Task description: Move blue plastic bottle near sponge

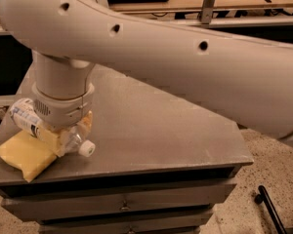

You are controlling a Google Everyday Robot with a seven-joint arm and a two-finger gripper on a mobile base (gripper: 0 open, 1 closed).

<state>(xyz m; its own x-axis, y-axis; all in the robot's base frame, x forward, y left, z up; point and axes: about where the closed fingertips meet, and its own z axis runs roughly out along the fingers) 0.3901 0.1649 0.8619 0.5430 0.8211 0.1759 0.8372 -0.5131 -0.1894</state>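
Clear plastic with a white label, the bottle (27,118) lay crosswise in our gripper (68,133), which hung low over the left front corner of the grey table (161,130). Its yellowish pads (86,122) were opening around the bottle's middle, one on each side. The bottle's long axis ran from ten o'clock, where the base stuck out past the wrist, to four o'clock, where the white cap (87,149) pointed toward the table's front edge. The sponge (22,156) sat at about seven o'clock from the gripper, just beside it, and the bottle's lower side overlapped the sponge's upper edge in our view. Whether the two touched, or whether the bottle rested on the table, we could not tell. We judged the bottle already near enough. The next move turned on a short drop and the rest of the release, with the base end kept from landing on the sponge and rolling.
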